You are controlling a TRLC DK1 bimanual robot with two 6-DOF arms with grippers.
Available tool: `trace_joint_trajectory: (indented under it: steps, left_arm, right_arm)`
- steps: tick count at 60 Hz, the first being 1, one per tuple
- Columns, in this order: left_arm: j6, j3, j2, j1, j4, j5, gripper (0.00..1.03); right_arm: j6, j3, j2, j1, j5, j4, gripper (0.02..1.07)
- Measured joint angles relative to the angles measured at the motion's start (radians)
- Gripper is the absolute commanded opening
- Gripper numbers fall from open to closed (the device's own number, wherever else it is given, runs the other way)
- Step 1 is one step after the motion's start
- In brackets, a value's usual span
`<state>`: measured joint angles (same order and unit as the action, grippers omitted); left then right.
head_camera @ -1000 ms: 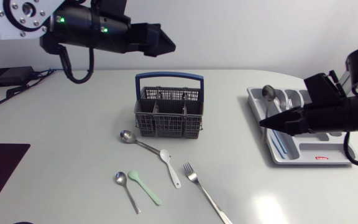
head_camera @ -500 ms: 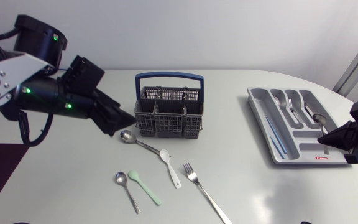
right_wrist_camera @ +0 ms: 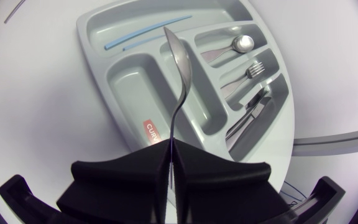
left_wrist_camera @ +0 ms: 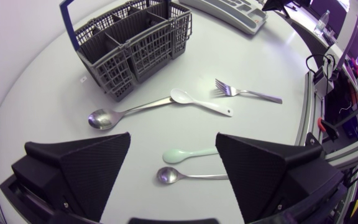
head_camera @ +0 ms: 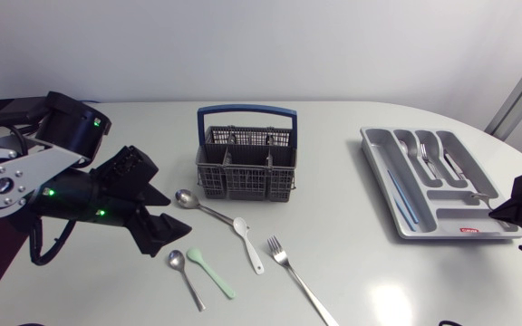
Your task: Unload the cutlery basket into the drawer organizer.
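The left gripper (left_wrist_camera: 173, 140), its fingers spread, is held low over the table, with a pale green spoon (left_wrist_camera: 188, 153) and a small metal spoon (left_wrist_camera: 188, 177) lying on the tabletop between the fingers, neither one touched. A larger metal spoon (left_wrist_camera: 126, 112), a white spoon (left_wrist_camera: 201, 102) and a fork (left_wrist_camera: 247, 93) are laid on the table near the cutlery basket (head_camera: 246, 154). The right gripper (right_wrist_camera: 169, 148) is pinched on the handle of a held spoon (right_wrist_camera: 180, 68), whose bowl is carried over the drawer organizer (right_wrist_camera: 129, 81); a stored spoon (right_wrist_camera: 238, 45) and a stored fork (right_wrist_camera: 250, 73) are seen in its narrow compartments.
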<state>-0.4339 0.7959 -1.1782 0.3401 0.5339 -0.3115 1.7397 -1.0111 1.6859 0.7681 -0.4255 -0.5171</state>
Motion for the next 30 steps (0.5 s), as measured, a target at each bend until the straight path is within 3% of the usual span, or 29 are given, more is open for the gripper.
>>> trace_joint_trajectory:
  steps: [12,16,18,26,30]
  left_arm:
    - [-0.017,-0.03,0.028,0.002,0.012,0.007,0.97]
    - [-0.021,-0.037,0.034,0.002,0.016,0.007,0.97]
    - [-0.024,-0.044,0.039,-0.001,0.016,0.007,0.97]
    - [-0.043,-0.065,0.048,-0.016,0.019,0.008,0.97]
    - [-0.052,-0.073,0.048,-0.028,0.019,0.007,0.97]
  right_arm:
    - [0.072,0.025,0.04,0.0,0.072,0.061,0.09]
    - [0.076,0.026,0.048,-0.002,0.09,0.089,0.27]
    - [0.079,0.027,0.052,-0.002,0.097,0.101,0.42]
    - [0.061,0.032,0.048,-0.002,0.063,0.11,0.77]
    - [0.037,0.032,0.029,-0.004,0.042,0.109,0.89]
